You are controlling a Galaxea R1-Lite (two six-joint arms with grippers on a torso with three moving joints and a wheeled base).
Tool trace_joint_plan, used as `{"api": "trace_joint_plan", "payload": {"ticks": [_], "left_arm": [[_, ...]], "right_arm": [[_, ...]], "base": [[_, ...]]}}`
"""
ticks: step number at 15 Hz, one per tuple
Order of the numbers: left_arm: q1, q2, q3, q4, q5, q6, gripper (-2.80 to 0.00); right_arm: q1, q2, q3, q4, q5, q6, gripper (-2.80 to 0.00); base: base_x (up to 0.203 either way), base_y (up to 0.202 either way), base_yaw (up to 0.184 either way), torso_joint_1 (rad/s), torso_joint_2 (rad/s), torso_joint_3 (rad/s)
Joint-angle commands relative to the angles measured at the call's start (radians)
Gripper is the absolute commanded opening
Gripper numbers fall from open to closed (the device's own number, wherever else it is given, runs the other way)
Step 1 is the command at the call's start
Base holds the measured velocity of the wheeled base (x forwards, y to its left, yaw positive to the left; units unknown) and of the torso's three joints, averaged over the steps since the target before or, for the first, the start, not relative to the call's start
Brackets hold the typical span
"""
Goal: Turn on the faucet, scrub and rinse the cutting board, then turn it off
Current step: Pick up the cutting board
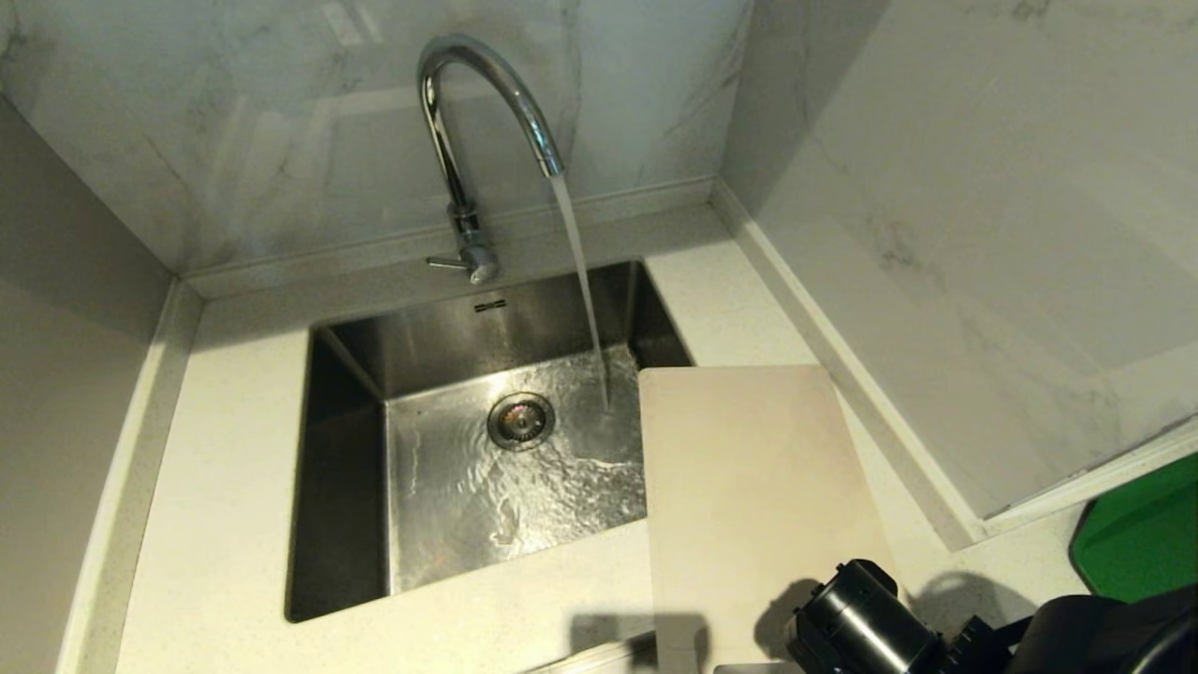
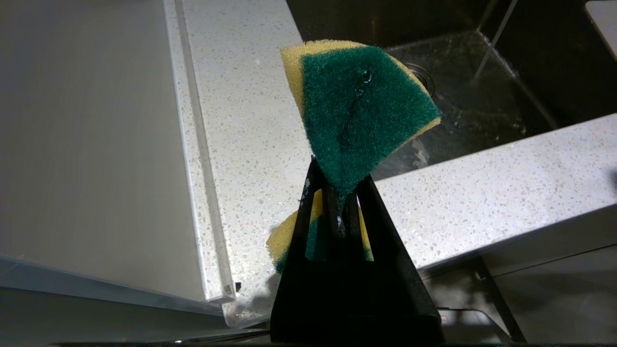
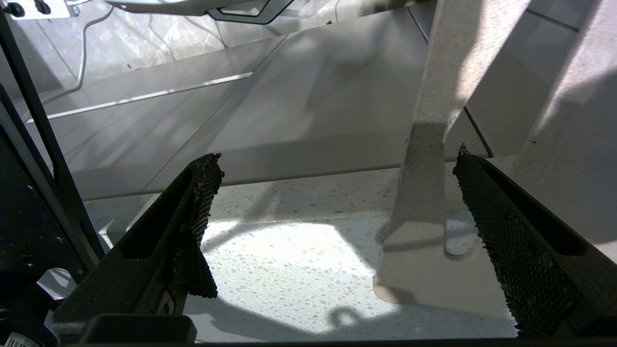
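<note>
The chrome faucet (image 1: 468,122) stands behind the steel sink (image 1: 346,487), its side lever (image 1: 445,264) at the base. Water (image 1: 585,290) pours from the spout into the basin. The beige cutting board (image 1: 749,487) lies flat on the counter right of the sink, its left edge reaching over the basin. My right gripper (image 3: 337,159) is open just above the counter, and the near corner of the cutting board (image 3: 434,274) with its handle slot (image 3: 460,236) lies between the fingers, untouched. My left gripper (image 2: 340,185) is shut on a yellow-and-green sponge (image 2: 356,106), left of the sink.
Marble walls close in the back and right of the speckled counter (image 1: 225,524). A green flat thing (image 1: 1142,543) lies at the far right. My right arm's black wrist (image 1: 861,622) sits over the board's near end.
</note>
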Motion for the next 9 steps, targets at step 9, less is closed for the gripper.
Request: {"api": "trace_joint_plan", "payload": {"ticks": [9], "left_arm": [[0.0,0.0,0.002,-0.001,0.001,-0.001,-2.8]], "right_arm": [[-0.018,0.045,-0.046,0.0,-0.001,-0.005,0.0]], "base": [[0.0,0.0,0.0,0.0,0.0,0.0]]}}
